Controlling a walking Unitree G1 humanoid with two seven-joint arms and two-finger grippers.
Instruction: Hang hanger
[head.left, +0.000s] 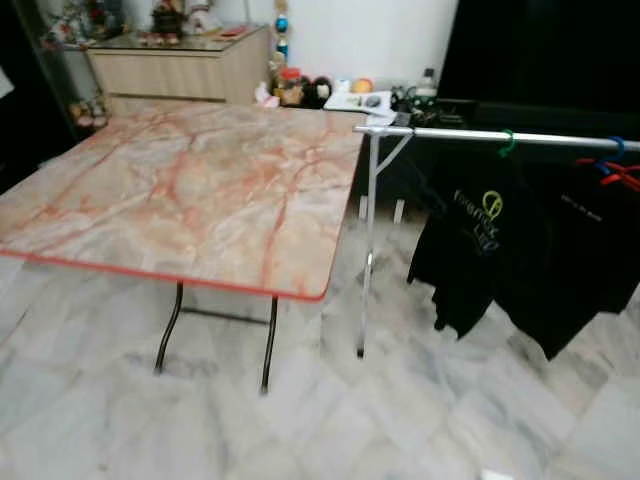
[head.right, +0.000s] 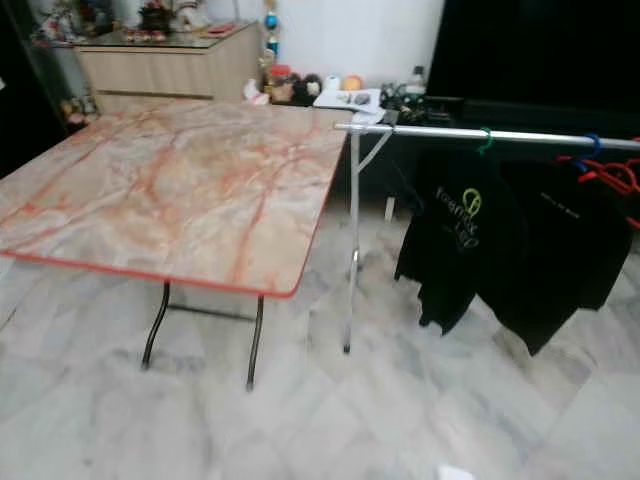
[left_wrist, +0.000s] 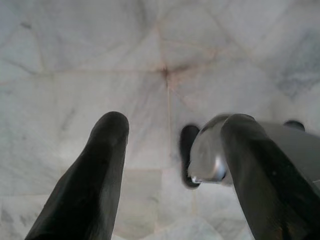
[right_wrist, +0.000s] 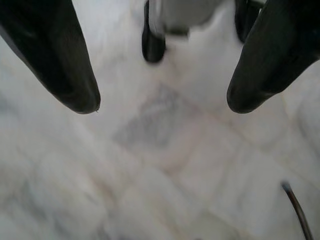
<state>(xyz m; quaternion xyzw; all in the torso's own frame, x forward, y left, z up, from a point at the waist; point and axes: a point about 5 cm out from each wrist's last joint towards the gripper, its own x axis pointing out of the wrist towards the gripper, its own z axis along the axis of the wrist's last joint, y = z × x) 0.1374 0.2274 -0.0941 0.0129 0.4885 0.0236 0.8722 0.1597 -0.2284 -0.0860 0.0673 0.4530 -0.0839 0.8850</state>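
Note:
A silver clothes rail (head.left: 470, 134) stands to the right of a marble-patterned folding table (head.left: 190, 190). Black garments (head.left: 480, 240) hang from it on a green hanger (head.left: 508, 143), a blue hanger (head.left: 617, 150) and a red hanger (head.left: 622, 175). My left gripper (left_wrist: 172, 132) hangs over the pale floor tiles, open, with nothing between its fingers. My right gripper (right_wrist: 162, 102) is open too and points down at the floor, holding nothing.
A wooden sideboard (head.left: 180, 70) with small items stands at the back wall. Clutter lies on a low cabinet behind the table (head.left: 340, 92). The rail's upright leg (head.left: 368, 250) stands close to the table's right edge. Marble floor (head.left: 330, 420) lies in front.

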